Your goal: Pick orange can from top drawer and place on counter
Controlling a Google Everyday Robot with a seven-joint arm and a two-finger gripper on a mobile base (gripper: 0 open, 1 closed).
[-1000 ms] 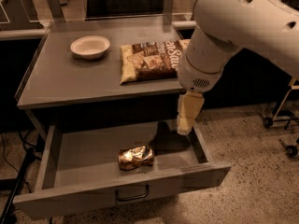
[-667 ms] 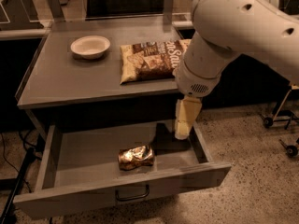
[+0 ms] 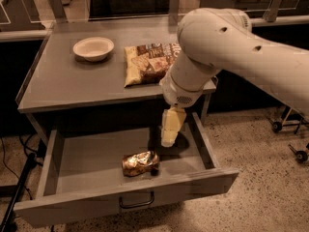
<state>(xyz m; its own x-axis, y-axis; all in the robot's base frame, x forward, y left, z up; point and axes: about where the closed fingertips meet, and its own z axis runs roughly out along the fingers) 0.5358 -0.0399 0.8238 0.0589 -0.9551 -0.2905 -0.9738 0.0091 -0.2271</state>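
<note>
The orange can (image 3: 140, 162) lies on its side, dented and shiny, near the front middle of the open top drawer (image 3: 120, 198). My gripper (image 3: 168, 140) hangs down from the big white arm inside the drawer. It sits just right of and behind the can, a short gap away, and holds nothing that I can see. The grey counter (image 3: 63, 83) spans above the drawer, and the arm hides part of its right side.
On the counter stand a white bowl (image 3: 93, 47) at back left and a yellow-brown snack bag (image 3: 145, 64) in the middle. Dark cabinets with glass panels line the back. Wheeled legs (image 3: 285, 124) stand on the speckled floor at right.
The arm has swung left and lower, bringing the gripper from the drawer's right side closer to the can. The can, bowl and bag have not moved.
</note>
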